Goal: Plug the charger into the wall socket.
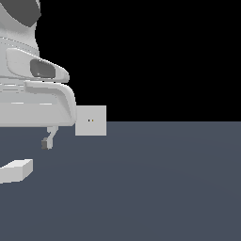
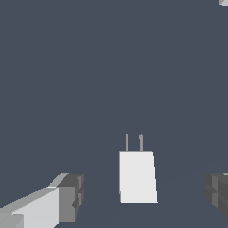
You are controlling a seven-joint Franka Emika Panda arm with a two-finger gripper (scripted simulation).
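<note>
My claw hangs spread wide and empty above the charger, which lies flat on the dark floor with its two prongs leading, well apart from the upright wall socket, ready for grasping.

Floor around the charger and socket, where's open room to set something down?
Bare floor spreads wide on the exterior view's right of the socket and charger. The crowded part is the exterior view's left, where the arm hangs over the charger with its jaws open.
</note>
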